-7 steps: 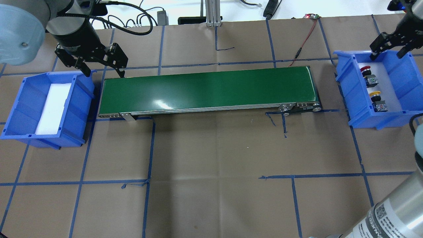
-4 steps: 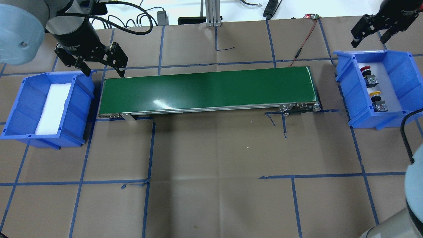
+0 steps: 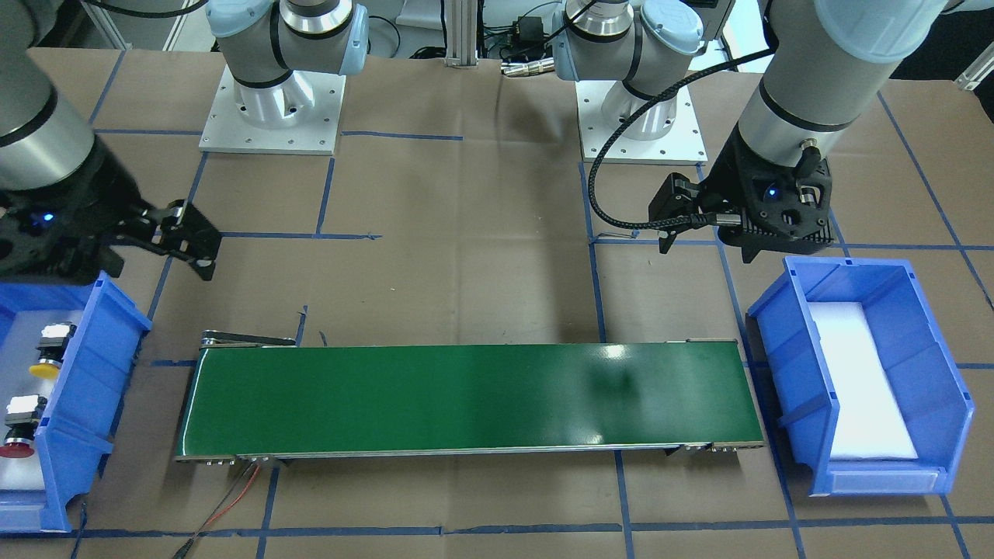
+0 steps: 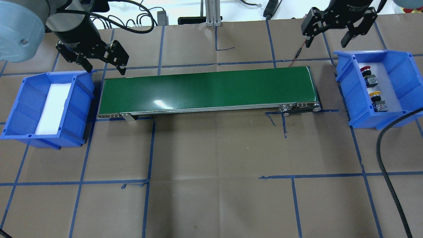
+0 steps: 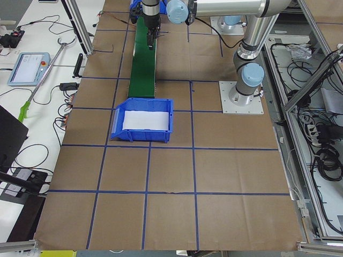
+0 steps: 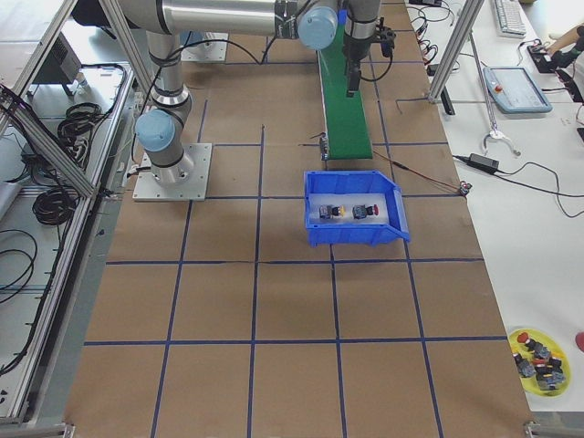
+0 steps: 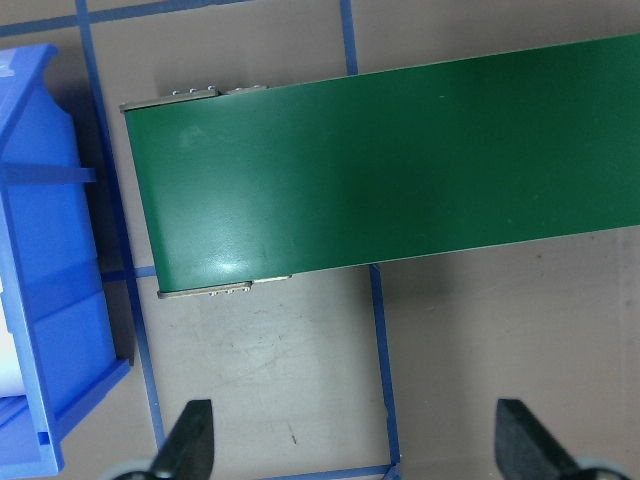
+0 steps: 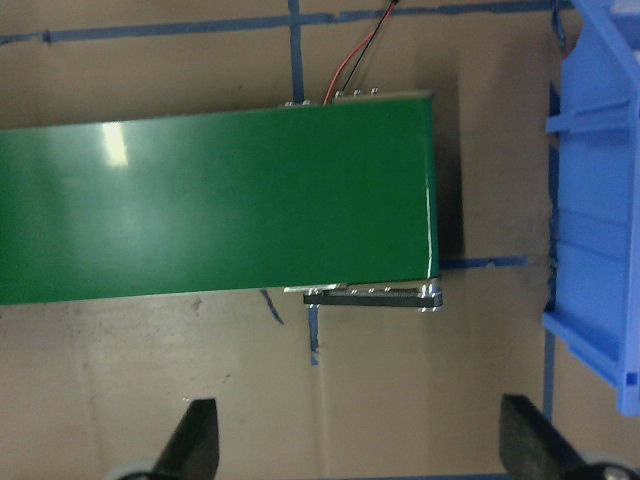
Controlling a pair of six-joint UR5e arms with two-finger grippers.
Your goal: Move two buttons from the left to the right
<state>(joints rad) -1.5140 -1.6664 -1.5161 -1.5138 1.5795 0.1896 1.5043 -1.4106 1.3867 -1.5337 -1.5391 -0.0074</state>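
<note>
My right gripper (image 4: 327,40) has left the right bin (image 4: 343,82). A second ago it hung over the bin's far end. Now it sits above the table (image 4: 214,158), beyond the belt's right end, with its jaws spread and empty. My left gripper (image 4: 105,67) has barely moved. It hovers at the belt's near left corner, jaws also spread and holding nothing.

Both buttons lie in the right bin, apart from each other: the red button (image 4: 367,75) farther from me and the yellow button (image 4: 377,100) nearer. I judge the transfer complete and the right arm to be pulling clear.

The buttons have blocky black-and-grey bodies with round, domed caps. The conveyor belt (image 4: 208,87) is a long, smooth, glossy green strip that catches glare, with a metal rail along its edge. Both bins are rigid blue moulded plastic with ribbed, sloping walls. The left bin (image 4: 84,89) holds only a flat white foam pad (image 4: 53,109). The table is covered in matte brown paper crossed by blue tape lines.
</note>
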